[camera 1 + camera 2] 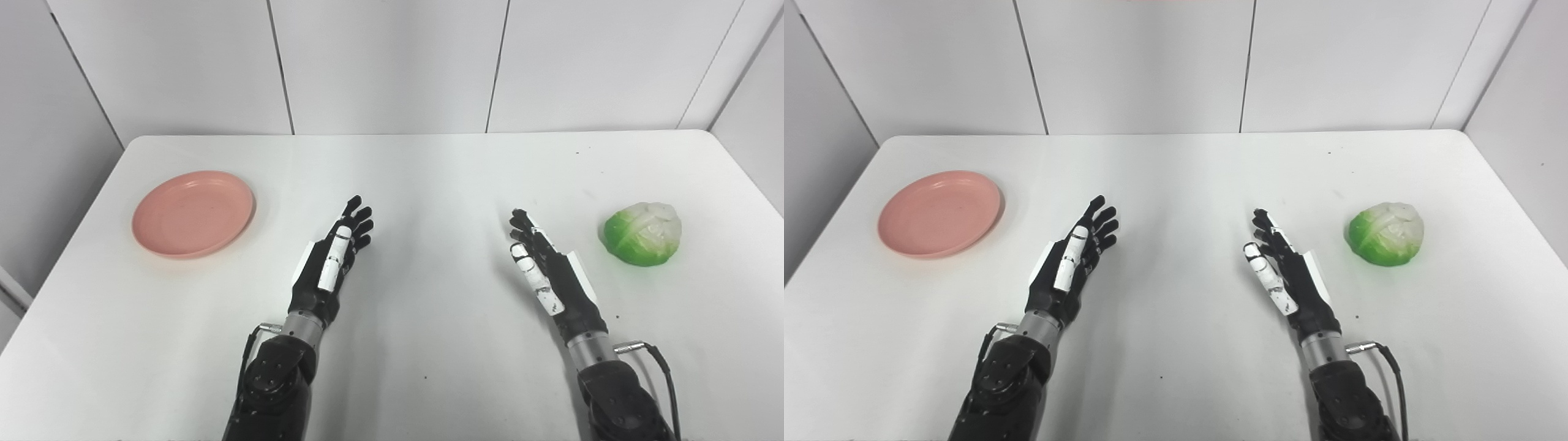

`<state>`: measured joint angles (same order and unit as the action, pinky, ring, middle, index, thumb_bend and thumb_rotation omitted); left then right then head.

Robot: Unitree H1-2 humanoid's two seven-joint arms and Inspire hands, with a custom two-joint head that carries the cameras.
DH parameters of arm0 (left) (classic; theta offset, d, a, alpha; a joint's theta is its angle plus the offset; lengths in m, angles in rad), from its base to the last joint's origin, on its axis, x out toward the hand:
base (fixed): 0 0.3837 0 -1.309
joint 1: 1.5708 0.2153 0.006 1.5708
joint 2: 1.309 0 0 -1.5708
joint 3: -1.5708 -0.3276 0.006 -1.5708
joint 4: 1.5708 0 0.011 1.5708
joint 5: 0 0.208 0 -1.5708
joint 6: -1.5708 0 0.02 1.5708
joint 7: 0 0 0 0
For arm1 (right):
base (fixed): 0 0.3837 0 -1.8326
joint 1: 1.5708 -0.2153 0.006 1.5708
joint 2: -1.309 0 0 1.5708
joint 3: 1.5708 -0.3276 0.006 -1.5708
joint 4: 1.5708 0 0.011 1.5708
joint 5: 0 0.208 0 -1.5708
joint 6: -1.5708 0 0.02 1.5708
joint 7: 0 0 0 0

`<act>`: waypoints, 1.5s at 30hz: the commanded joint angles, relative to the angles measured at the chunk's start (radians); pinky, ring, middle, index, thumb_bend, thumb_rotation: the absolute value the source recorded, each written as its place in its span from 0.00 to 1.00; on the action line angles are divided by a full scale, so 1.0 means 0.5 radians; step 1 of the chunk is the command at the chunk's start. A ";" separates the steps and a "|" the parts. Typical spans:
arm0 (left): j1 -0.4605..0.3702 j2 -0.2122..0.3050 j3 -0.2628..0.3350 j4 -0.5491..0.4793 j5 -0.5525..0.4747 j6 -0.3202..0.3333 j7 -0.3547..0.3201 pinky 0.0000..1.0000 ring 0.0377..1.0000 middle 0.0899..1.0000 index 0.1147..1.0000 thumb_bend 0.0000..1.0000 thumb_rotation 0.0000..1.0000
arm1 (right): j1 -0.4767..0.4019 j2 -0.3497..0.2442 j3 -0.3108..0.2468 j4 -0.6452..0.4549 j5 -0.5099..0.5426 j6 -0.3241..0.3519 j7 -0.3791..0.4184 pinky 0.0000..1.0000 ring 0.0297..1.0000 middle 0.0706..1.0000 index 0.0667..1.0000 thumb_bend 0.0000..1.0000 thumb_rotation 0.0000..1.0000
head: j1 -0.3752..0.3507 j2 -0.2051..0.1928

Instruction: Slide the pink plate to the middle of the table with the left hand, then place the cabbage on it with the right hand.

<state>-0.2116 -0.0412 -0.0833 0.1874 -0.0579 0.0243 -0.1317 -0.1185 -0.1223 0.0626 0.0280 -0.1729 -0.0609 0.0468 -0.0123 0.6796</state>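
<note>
A pink plate (193, 212) lies empty at the left side of the white table (429, 177). A green and white cabbage (642, 233) sits at the right side. My left hand (334, 260) is open, fingers stretched forward, over the table to the right of the plate and apart from it. My right hand (545, 272) is open, fingers stretched forward, to the left of the cabbage and apart from it. Both hands hold nothing.
White wall panels (392, 61) stand close behind the table's far edge. The table's left edge (61, 245) and right edge (759, 190) are near the plate and the cabbage.
</note>
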 commanded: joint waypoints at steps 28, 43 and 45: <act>0.011 -0.071 -0.085 0.170 0.165 -0.055 0.100 0.93 0.94 0.95 0.94 0.49 1.00 | 0.003 -0.080 -0.029 0.051 0.137 -0.134 0.067 0.92 0.93 0.96 0.96 0.41 1.00 | 0.485 -0.117; -0.038 -0.153 -0.137 0.328 0.272 -0.133 0.210 0.95 0.97 0.98 0.96 0.49 1.00 | -0.002 -0.124 -0.046 0.058 0.207 -0.169 0.127 0.99 0.99 1.00 1.00 0.17 1.00 | 0.675 -0.253; -0.042 -0.148 -0.136 0.336 0.267 -0.140 0.208 0.95 0.97 0.98 0.96 0.48 1.00 | 0.001 -0.115 -0.048 0.050 0.203 -0.152 0.122 0.99 0.99 1.00 1.00 0.14 1.00 | 0.672 -0.255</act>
<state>-0.2660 -0.0957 -0.1330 0.2922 0.0740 -0.0471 -0.0158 -0.1200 -0.1819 0.0475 0.0512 -0.0811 -0.0948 0.1181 0.3237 0.5507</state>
